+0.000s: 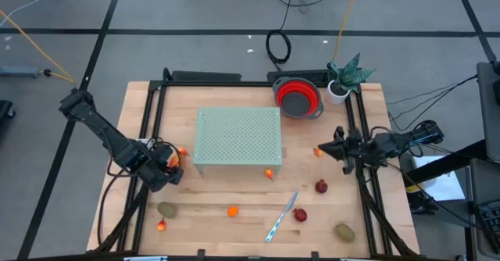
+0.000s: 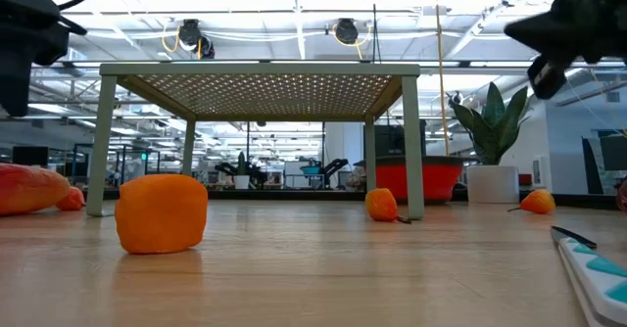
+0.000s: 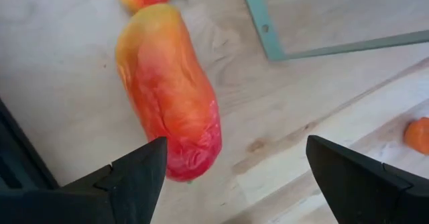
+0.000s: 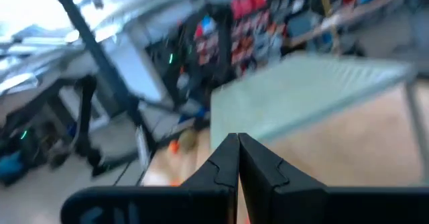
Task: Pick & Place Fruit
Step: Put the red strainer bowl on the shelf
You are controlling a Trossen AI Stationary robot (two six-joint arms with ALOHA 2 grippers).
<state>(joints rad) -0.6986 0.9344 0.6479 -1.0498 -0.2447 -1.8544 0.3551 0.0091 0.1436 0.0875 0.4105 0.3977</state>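
Red-orange long fruit [image 3: 171, 96] lies lengthwise just ahead of my spread left gripper [image 3: 231, 177] — nearer arm — right gripper [image 4: 238, 158] pressed together.

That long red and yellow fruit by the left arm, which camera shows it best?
The left wrist view: the elongated red-yellow fruit fills the picture, lying on the wood just ahead of the open left gripper. The high view shows only a small orange speck, the low view just one end at the edge. The right wrist view misses it.

A pale green perforated stand [image 1: 238, 136] sits mid-tabletop [image 1: 234, 198]. Behind it are a red bowl [image 1: 298, 97] and a potted plant [image 1: 344, 77]. A knife [image 1: 281, 216] lies near the front.
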